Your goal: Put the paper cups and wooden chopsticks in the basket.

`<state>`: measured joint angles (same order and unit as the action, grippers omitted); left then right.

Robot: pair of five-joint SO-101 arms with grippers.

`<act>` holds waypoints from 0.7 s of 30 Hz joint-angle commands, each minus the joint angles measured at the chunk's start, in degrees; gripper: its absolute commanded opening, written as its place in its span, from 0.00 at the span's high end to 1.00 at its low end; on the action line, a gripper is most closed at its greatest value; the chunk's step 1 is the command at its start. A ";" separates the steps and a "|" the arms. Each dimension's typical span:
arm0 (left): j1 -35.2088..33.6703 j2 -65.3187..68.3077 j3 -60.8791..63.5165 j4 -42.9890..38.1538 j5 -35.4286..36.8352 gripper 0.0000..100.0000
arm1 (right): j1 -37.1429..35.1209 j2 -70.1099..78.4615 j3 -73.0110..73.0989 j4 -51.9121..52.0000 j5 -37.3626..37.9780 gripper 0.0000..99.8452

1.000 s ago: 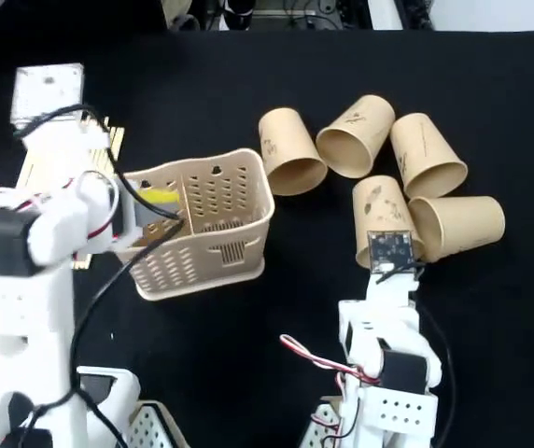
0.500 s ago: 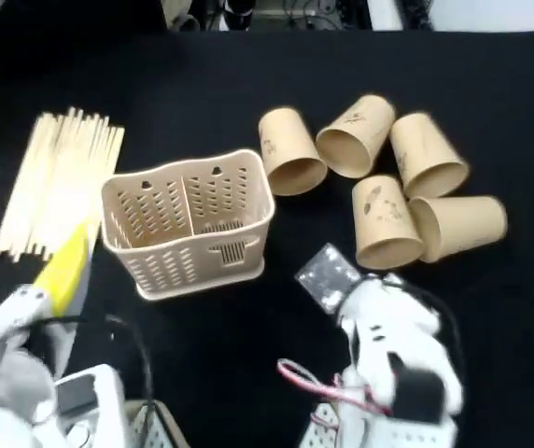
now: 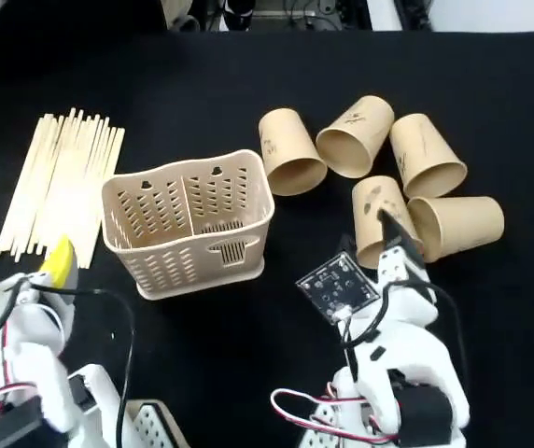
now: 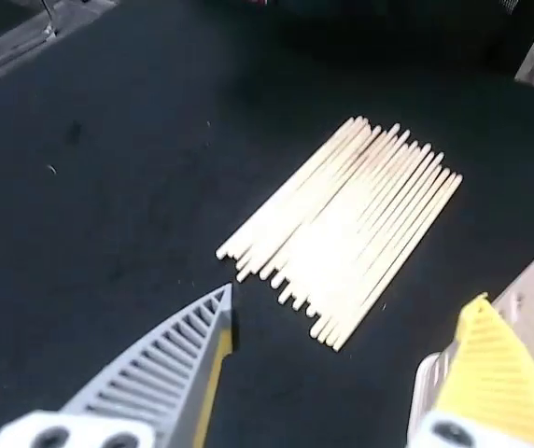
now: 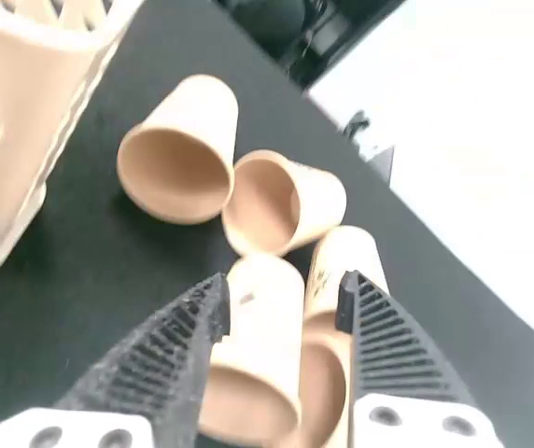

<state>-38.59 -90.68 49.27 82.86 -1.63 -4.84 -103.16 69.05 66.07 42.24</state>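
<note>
At 9 o'clock on the black table [image 3: 202,84], as the high view presents it to you, the wooden chopsticks [image 3: 60,182] lie in one flat bundle, their length running from 1 o'clock to 7 o'clock. Your left gripper [image 4: 351,301] hangs at the bundle's 6 o'clock. Its yellow finger is near the sticks' near ends, and its claw is spread wide and holds nothing.

At 3 o'clock from the bundle you see the basket [image 3: 192,263] standing upright on the cloth, a divider splitting it into two compartments. It stands close beside the sticks but apart from them.

From 1 to 3 o'clock of the basket, five paper cups [image 3: 354,137] lie on their sides in a tight cluster, all outside the basket. Three form a far row with their mouths turned toward you. Two lie nearer, the right-hand one with its mouth toward 9 o'clock.

At 6 o'clock of this cluster stands your right gripper [image 5: 286,285]. Its claw is parted moderately, and in the right wrist view its two dark fingers flank the nearest cup [image 3: 372,201], the left of the near pair. You cannot tell whether either finger touches the cup.
</note>
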 commanded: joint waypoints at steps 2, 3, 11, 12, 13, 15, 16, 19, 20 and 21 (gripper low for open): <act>-0.66 -8.97 9.19 -2.99 -0.09 0.64 | -2.99 11.21 0.31 -11.60 -0.79 0.79; -0.84 -10.90 11.03 -3.60 -0.09 0.64 | -3.60 14.81 0.22 -14.59 -0.70 0.79; -0.57 -11.78 22.99 -9.32 -0.35 0.64 | -6.33 43.82 -3.65 -34.55 5.45 0.79; -0.57 -11.69 24.31 -9.58 -0.35 0.64 | -6.24 47.52 -4.70 -36.31 6.42 0.79; -0.57 -11.60 25.54 -10.11 -0.35 0.64 | -6.24 51.03 -5.76 -37.80 7.30 0.79; -0.57 -11.60 28.26 -10.90 -0.35 0.64 | -6.24 57.89 -8.84 -39.56 8.00 0.79; -0.57 -11.69 29.58 -11.43 -0.35 0.64 | -6.24 61.32 -10.42 -40.26 8.18 0.79; -0.57 -11.69 34.33 -12.31 -0.35 0.64 | -5.27 70.99 -15.16 -44.84 8.26 0.80; -0.57 -11.69 35.91 -13.36 -0.35 0.64 | -5.01 74.15 -16.66 -46.59 8.26 0.80; -0.57 -11.69 37.41 -14.51 -0.35 0.64 | -4.48 77.32 -18.15 -48.00 8.26 0.80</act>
<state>-38.68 -102.64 84.00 70.99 -1.63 -10.37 -33.80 57.27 22.64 49.89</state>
